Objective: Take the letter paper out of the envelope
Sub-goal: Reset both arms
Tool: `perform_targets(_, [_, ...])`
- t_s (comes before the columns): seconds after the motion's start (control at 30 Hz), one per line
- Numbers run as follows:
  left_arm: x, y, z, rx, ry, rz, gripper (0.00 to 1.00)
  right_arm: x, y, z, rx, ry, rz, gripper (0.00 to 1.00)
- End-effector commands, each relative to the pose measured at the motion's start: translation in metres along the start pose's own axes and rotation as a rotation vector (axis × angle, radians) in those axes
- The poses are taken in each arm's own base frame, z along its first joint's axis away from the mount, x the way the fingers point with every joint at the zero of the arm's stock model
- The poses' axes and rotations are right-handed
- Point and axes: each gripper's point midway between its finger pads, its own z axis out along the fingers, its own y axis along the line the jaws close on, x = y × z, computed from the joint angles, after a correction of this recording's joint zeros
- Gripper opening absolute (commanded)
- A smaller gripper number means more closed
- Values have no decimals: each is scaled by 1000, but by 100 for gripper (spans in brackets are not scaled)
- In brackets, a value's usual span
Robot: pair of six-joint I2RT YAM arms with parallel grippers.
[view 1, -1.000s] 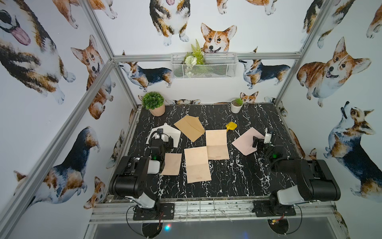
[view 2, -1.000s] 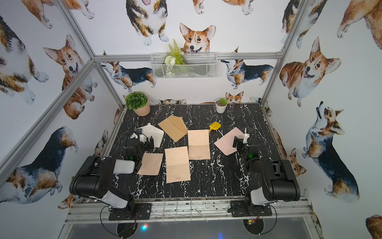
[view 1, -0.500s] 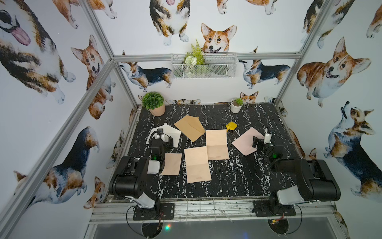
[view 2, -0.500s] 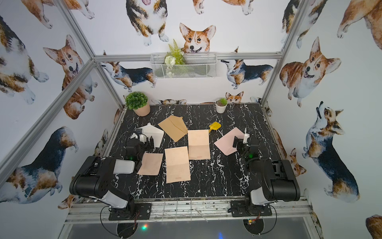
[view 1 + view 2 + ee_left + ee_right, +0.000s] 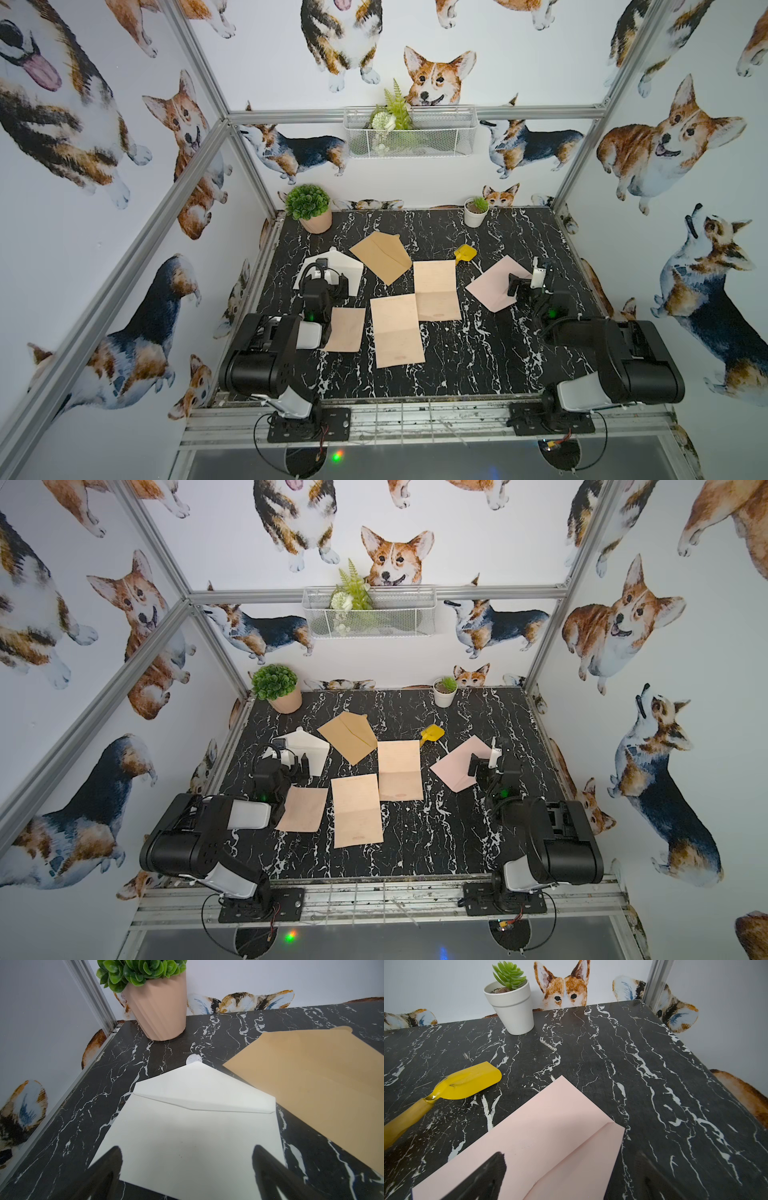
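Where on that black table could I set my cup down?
Bare: front strip between left arm and right arm; back strip between peach pot and white pot. Crowded: the middle, with letter sheets and brown envelope.

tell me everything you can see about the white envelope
The white envelope is plain matte paper, lying flat on the black marble table toward its left side. Its pointed flap is open, aimed at the potted plant. No paper shows at its mouth. The open left gripper hangs over its closed end. The tan envelope lies close beside; contact is unclear.
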Motion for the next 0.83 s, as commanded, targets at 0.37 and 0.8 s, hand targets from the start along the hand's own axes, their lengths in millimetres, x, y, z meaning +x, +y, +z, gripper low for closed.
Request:
perform_targets(0.37, [-4,0,1,2,-12,1,100,-5,1,0,-6,-14,-15,100])
perform_targets(0.8, [-3,1,4,30,3,-17,100,-5,1,0,-6,-14,-15,100])
